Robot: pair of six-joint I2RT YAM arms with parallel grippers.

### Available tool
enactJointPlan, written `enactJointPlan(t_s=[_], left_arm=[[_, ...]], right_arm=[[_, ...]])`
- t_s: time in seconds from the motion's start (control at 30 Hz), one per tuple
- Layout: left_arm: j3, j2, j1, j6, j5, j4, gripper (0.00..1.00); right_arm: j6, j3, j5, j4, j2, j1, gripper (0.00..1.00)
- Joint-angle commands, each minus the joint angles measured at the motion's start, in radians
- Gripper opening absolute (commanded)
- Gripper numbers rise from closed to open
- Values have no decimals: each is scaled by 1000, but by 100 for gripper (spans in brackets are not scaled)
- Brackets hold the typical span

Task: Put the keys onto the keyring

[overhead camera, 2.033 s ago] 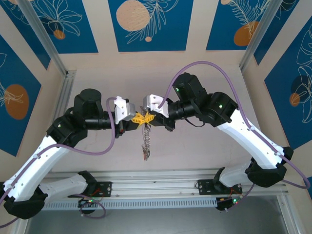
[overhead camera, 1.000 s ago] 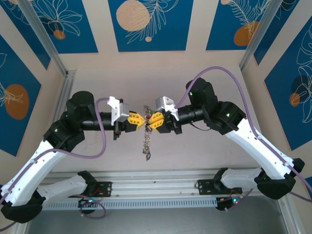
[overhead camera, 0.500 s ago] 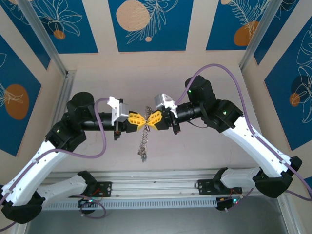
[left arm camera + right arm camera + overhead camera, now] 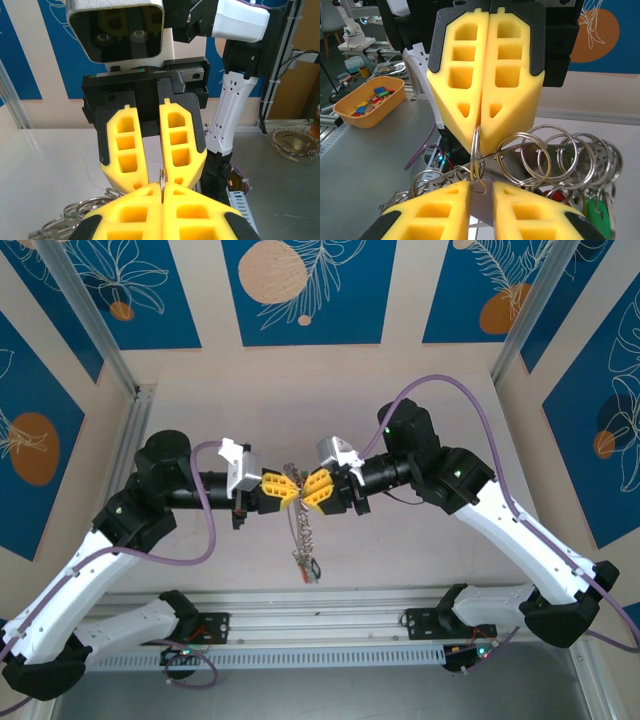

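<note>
My two grippers meet tip to tip above the middle of the table. The left gripper (image 4: 288, 487) (image 4: 162, 186) is shut on the rim of the keyring (image 4: 476, 145), a thin metal loop standing edge-on between its yellow fingers (image 4: 465, 75). From that loop a chain of several linked rings (image 4: 560, 155) hangs down, ending in keys (image 4: 312, 573); a red head (image 4: 555, 195) and a green head (image 4: 597, 212) show. The right gripper (image 4: 310, 490) (image 4: 481, 186) faces it, jaws a narrow gap apart just under the loop. A flat grey metal piece (image 4: 484, 207) shows in that gap.
An orange tray (image 4: 367, 102) of small coloured pieces stands off to one side, beyond the table. A metal dish (image 4: 295, 145) lies on a side surface. Aluminium rails (image 4: 320, 625) run along the near edge, and frame posts (image 4: 130, 410) stand at the back corners.
The right gripper rolled and drew up to the left one, shut briefly, then parted a little. The hanging chain swung right and now reaches lower, its keys showing.
</note>
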Motion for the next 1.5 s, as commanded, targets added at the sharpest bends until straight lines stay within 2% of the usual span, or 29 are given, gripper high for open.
enactJointPlan(t_s=[0.0,0.17,0.3,0.73,1.03,1.47], left_arm=[[22,-22,-5,-15,58,89,0],[26,-10,-4,-17,74,92,0],[25,-9,-5,-20,80,95,0],[2,-18,-5,-33,65,118,0],[-106,-28,-5,-142,52,328,0],[-212,-41,-4,-206,-79,492,0]], right_arm=[[-6,-15,-25,3,-22,-7,16],[-2,-23,-36,23,-31,-10,4],[1,-23,-45,29,-28,-14,0],[48,-14,-81,80,-5,-8,0],[95,-1,-86,127,31,7,0],[134,-22,-107,197,20,19,0]])
